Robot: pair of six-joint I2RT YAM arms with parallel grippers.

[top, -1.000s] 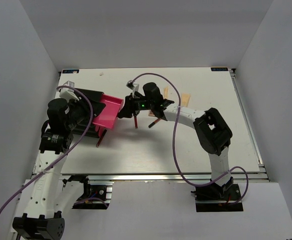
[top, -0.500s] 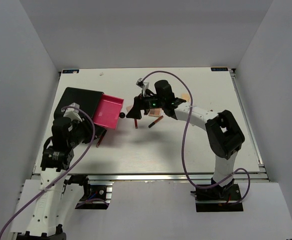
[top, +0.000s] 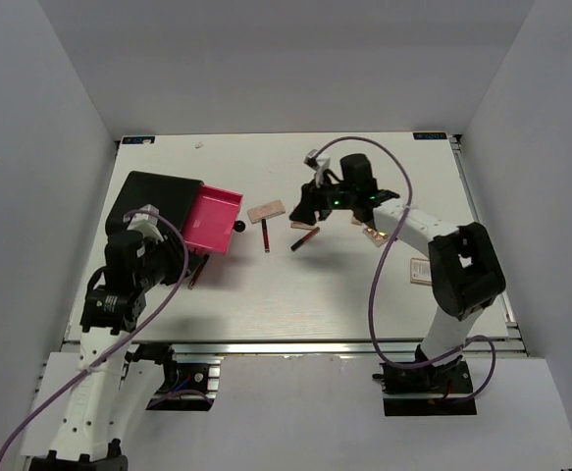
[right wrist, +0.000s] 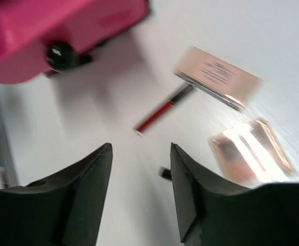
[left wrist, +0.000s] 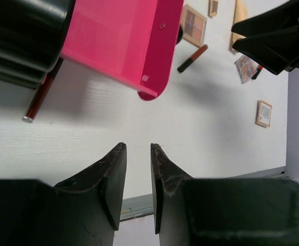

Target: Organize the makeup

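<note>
Black box (top: 153, 201) far left on tabletop (top: 295, 294), pink drawer (top: 212, 218) pulled out. Red-black sticks (top: 265, 235), tan palettes (top: 266, 211) scattered right of drawer; one stick (left wrist: 41, 95) under drawer. Left tool (left wrist: 137, 169) narrowly parted, empty; right tool (right wrist: 140, 148) spread, empty.

Left fingers (left wrist: 112, 174) narrowly parted, right fingers (right wrist: 90, 177) wide apart.
</note>
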